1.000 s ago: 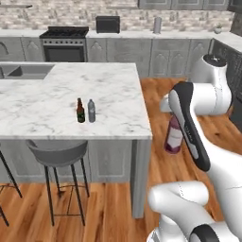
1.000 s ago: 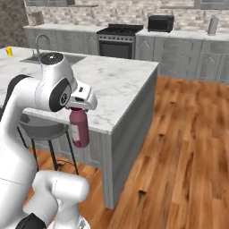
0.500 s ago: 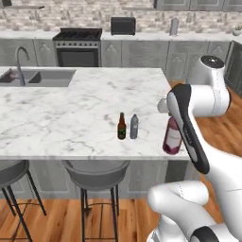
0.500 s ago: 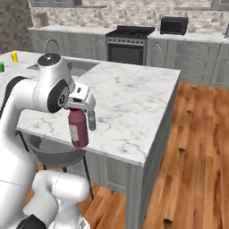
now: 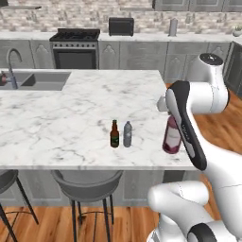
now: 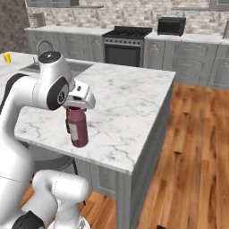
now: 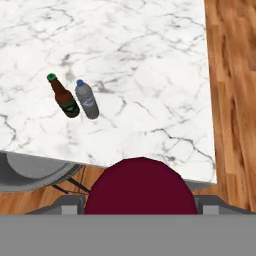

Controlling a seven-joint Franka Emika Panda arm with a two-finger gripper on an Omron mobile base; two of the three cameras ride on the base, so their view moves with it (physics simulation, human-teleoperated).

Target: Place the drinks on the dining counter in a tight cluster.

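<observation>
1. Gripping the red bottle (image 6: 78,128) by its neck, the gripper (image 6: 77,103) holds it upright, hanging straight below the hand.
2. Beer bottle (image 5: 114,134) and grey bottle (image 5: 127,134) stand just beside each other on the counter (image 5: 71,118) — at 9 o'clock from the red bottle, near it.
3. Hand view: both lie at 11 o'clock of the red bottle.

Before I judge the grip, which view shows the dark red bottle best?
The right base view: the dark red bottle shows whole, hanging from the tool in front of the dining counter. In the left base view the arm crosses it. The hand view gives just its round top.
</observation>
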